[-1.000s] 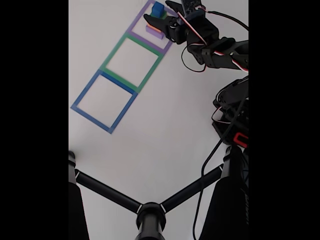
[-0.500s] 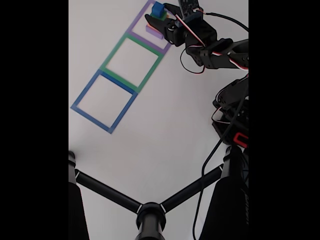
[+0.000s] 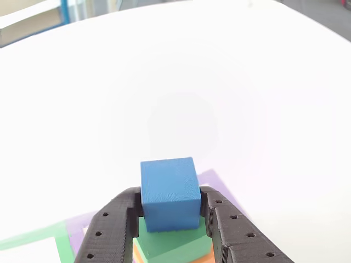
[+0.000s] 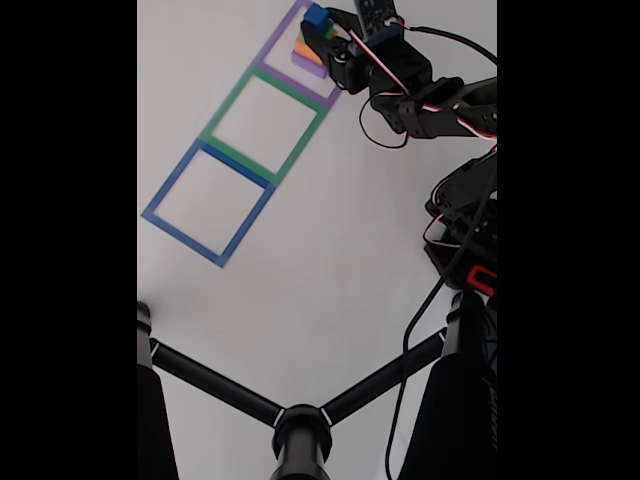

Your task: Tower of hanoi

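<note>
The tower of hanoi stands inside the purple square outline [image 4: 277, 52] at the top of the fixed view. Its blue cube [image 3: 170, 193] sits on the green block [image 3: 171, 244], with orange [image 3: 205, 257] showing under that. The fixed view shows the blue cube [image 4: 316, 14] on top and the orange block [image 4: 303, 46] over the purple block [image 4: 307, 63]. My gripper [image 3: 169, 205] is shut on the blue cube, with one black finger pressed against each side. In the fixed view the gripper [image 4: 322, 27] reaches the stack from the right.
Green [image 4: 262, 118] and blue [image 4: 207, 203] square outlines run down-left from the purple one on the white table. The arm's base and cables [image 4: 465, 220] fill the right side. Black tripod legs [image 4: 300, 430] cross the bottom.
The jaws stood wide open beside the stack a second ago. They have moved up to the blue cube and shut on it.
</note>
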Action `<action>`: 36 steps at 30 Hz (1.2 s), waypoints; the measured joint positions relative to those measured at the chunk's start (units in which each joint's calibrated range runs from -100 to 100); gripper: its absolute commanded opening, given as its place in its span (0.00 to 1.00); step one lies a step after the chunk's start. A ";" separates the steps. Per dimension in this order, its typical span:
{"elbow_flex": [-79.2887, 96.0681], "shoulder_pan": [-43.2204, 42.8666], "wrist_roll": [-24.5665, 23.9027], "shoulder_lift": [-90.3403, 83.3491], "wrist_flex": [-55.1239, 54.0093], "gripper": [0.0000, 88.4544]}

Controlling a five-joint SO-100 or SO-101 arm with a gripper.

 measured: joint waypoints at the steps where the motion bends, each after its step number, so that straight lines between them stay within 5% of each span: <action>1: 0.00 0.00 0.00 0.00 0.00 0.05; 13: -0.09 -0.41 0.00 -0.34 0.64 0.05; 19: -3.31 -0.41 0.00 -7.09 10.83 0.05; 27: -16.36 0.74 0.59 -20.18 39.65 0.05; 36: -40.82 1.06 0.00 -33.09 85.55 0.05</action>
